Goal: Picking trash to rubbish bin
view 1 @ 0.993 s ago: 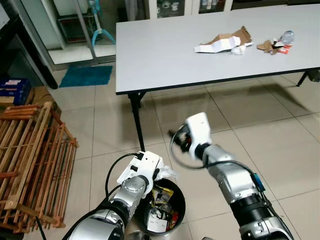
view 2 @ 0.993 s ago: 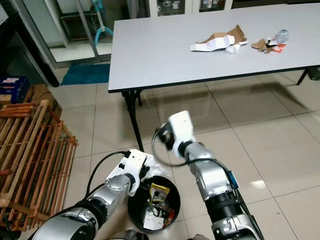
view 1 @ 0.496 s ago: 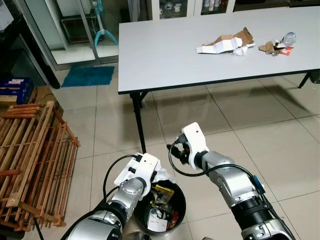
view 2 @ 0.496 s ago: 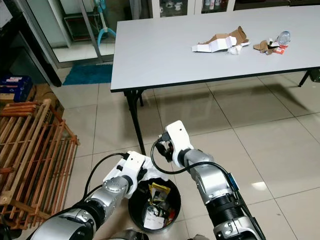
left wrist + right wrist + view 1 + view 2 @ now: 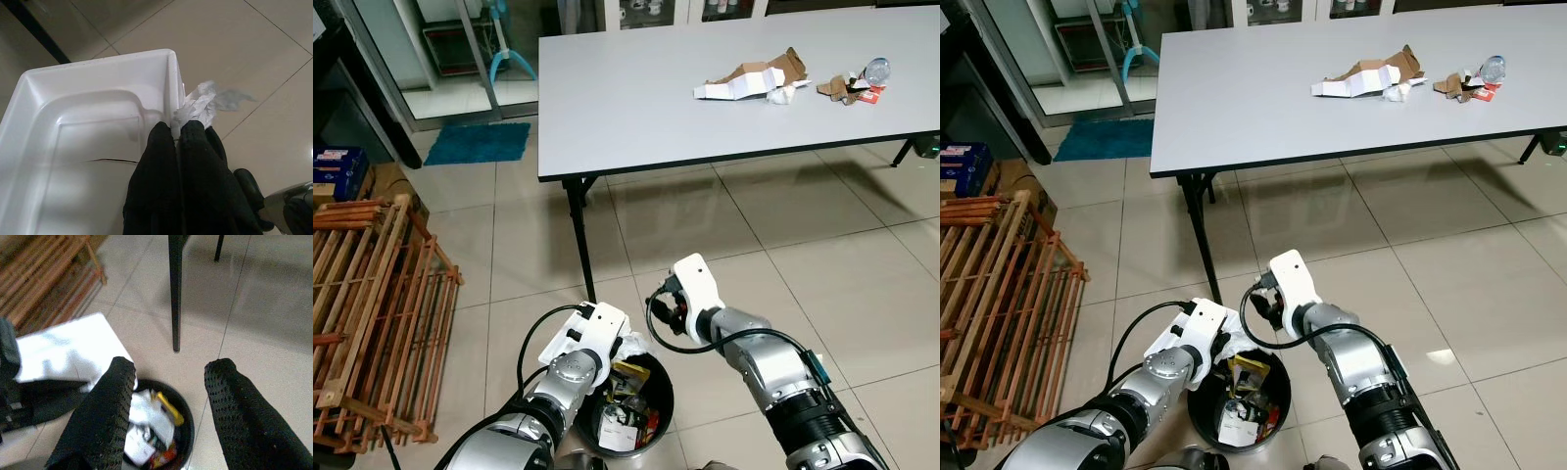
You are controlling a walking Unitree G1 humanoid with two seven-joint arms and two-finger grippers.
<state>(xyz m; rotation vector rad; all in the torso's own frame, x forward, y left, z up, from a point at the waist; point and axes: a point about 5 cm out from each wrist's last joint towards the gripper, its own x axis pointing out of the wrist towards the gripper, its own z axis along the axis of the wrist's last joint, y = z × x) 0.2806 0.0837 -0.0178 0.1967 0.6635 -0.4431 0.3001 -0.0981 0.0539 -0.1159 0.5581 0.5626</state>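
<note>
1. Left pincer (image 5: 183, 129) pressed tight on a crumpled tissue (image 5: 199, 104), right at the bin's (image 5: 661, 401) 10 o'clock rim.
2. Right pincer (image 5: 168, 377) spread wide above the bin.
3. More trash (image 5: 754, 78) up at 1 o'clock on the worktop (image 5: 636, 98).

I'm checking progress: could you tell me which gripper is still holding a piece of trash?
The left gripper, shut on crumpled white paper beside the rubbish bin. The right gripper is open and empty.

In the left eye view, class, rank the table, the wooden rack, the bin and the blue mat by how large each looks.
1. Table
2. Wooden rack
3. Bin
4. Blue mat
</note>
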